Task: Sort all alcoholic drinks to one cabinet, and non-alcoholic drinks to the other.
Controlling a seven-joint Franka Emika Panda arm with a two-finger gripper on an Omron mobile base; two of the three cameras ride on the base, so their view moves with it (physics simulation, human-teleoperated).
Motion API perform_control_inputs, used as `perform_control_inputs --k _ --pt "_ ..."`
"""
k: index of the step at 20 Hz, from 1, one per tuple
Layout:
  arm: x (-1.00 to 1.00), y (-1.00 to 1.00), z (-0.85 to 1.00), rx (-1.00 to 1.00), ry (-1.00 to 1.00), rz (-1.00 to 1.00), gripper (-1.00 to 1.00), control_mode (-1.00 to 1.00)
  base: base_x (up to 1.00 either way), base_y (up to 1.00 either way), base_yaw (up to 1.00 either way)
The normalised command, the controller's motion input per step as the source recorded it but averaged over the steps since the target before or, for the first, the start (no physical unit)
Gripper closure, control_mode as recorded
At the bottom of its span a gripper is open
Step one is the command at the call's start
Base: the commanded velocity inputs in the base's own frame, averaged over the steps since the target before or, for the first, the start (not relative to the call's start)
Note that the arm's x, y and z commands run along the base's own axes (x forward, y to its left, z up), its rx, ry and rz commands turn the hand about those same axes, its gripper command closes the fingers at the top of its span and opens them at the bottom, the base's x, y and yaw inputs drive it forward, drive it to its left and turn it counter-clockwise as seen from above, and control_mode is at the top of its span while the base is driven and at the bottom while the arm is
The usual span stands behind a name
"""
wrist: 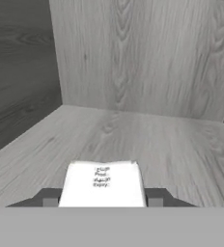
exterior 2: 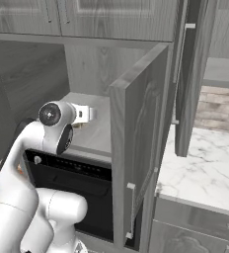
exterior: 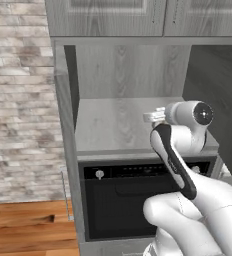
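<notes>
In the hand view we see our gripper (wrist: pixel 102 197) low at centre, its two dark fingertips (wrist: pixel 49 197) set apart on either side of a cream-white carton (wrist: pixel 103 184) with small printed text on its top; the tips sit against its sides, so the jaws look clamped on it. The carton hangs over the grey shelf (wrist: pixel 147 140) of the narrow cabinet niche (exterior: pixel 115 75), above the black oven (exterior: pixel 118 200). Bare shelf stretches ahead to the back wall, with side walls at left and far right. In the right base view the open door (exterior 2: pixel 136 148) stands just right of the arm
</notes>
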Motion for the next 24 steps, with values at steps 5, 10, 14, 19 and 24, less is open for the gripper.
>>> perform_control_inputs --k 5,10,14,19,24 --pt "0.34 0.14 -0.10 0.03 0.00 0.00 1.00 -1.00 0.00 0.00 0.00" --pt "0.37 0.13 -0.05 0.02 0.00 0.00 1.00 -1.00 0.00 0.00 0.00" --pt "0.39 0.13 -0.03 0.01 -0.01 0.00 1.00 -1.00 0.00 0.00 0.00" --pt "0.40 0.12 -0.03 0.01 -0.01 0.00 1.00 -1.00 0.00 0.00 0.00" --pt "0.39 0.09 -0.01 0.00 -0.02 0.00 1.00 -1.00 0.00 0.00 0.00"
